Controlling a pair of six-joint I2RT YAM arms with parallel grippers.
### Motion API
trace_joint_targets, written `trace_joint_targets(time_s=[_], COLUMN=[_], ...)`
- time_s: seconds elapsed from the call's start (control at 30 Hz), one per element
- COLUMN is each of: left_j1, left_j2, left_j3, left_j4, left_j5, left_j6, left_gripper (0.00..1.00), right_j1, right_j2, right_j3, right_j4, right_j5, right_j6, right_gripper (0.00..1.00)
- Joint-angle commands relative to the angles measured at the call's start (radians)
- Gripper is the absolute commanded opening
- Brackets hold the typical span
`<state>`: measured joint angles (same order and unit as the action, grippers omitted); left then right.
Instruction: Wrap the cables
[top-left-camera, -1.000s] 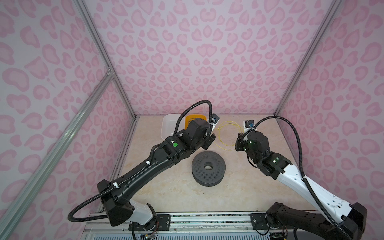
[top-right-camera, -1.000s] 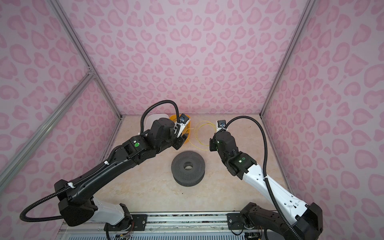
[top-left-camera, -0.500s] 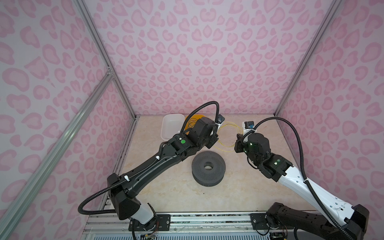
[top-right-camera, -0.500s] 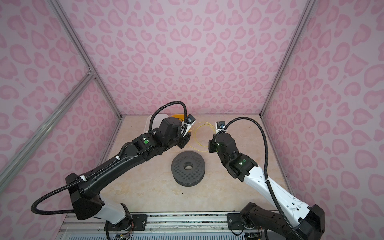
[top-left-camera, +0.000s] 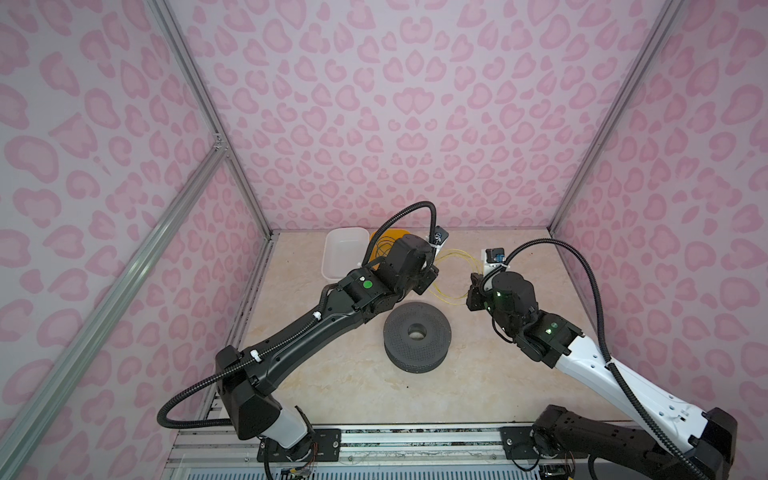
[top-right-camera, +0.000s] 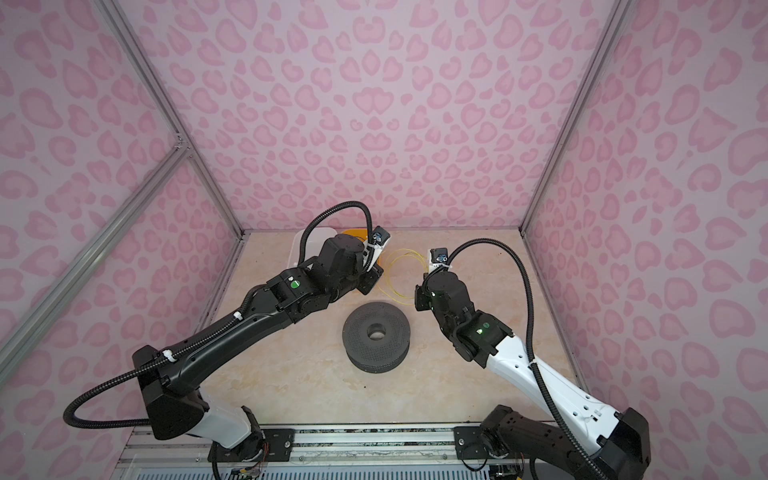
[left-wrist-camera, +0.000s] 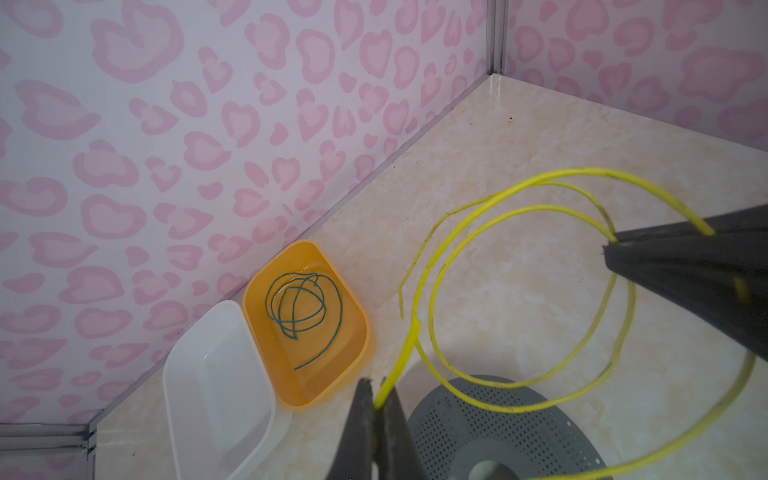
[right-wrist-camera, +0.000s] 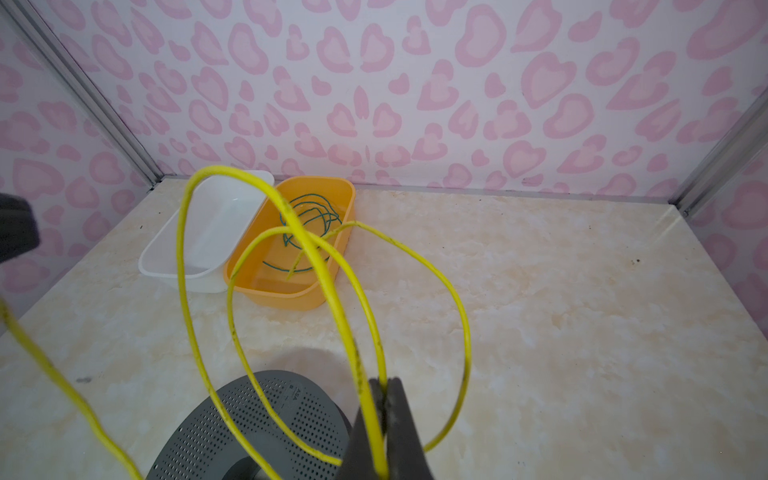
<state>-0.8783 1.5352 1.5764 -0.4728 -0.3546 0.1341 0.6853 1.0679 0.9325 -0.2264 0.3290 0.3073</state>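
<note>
Located the yellow cable at 1 o'clock from the grey perforated disc, curling in several loose loops and held at two places. Seen in both wrist views passing in front of the disc's rim. Contact between the loops and the surface: not determinable.

Found the left end effector clenched, fingertips pinched together on one strand of the yellow cable, with the strand rising out from between the tips. Placed at 12 o'clock from the disc in both top views.

Found the right end effector clenched as well, grasping the same cable at another place along its length, with loops fanning away from the tips. Placed at 2 o'clock from the disc, apart from the left end effector, with only cable between.

Located the green cable coiled loosely on the floor of the orange tray, well apart from both end effectors. Orange tray set at 11 o'clock from the disc, close to the back wall, side by side with a white tray at about 10 o'clock, long sides touching or nearly so.

Noted a small moulded marking on the disc's top face near the outer rim, in both wrist views. Too small to read.
</note>
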Motion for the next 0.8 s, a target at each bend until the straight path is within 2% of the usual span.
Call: trace_joint_targets(time_s=[0.0,0.17,0.33,0.57,0.77], left_j1=[0.032,0.130,0.196,0.212,0.222], left_j2=[-0.042,-0.128,-0.202,-0.239,-0.284], left_j3=[-0.035,-0.170,-0.329,-0.446,-0.537], left_j4=[0.104,0.291,0.515,0.698,0.773], left_j5=[0.017,0.153,0.222,0.204,0.163], left_j6=[-0.087,-0.290,-0.493,-0.698,-0.827], left_gripper=[0.03,0.03,0.04,0.03,0.05], right_j1=[0.001,0.005,0.005,0.010,0.008], right_j2=[-0.004,-0.045,-0.066,-0.034,-0.024], right_j3=[-0.020,-0.115,-0.192,-0.232,-0.208], right_j4=[0.041,0.175,0.347,0.533,0.515], right_j5=[0.037,0.114,0.155,0.215,0.242], right_j6=[0.030,0.140,0.270,0.397,0.445], right_gripper=[0.00,0.00,0.00,0.00,0.00])
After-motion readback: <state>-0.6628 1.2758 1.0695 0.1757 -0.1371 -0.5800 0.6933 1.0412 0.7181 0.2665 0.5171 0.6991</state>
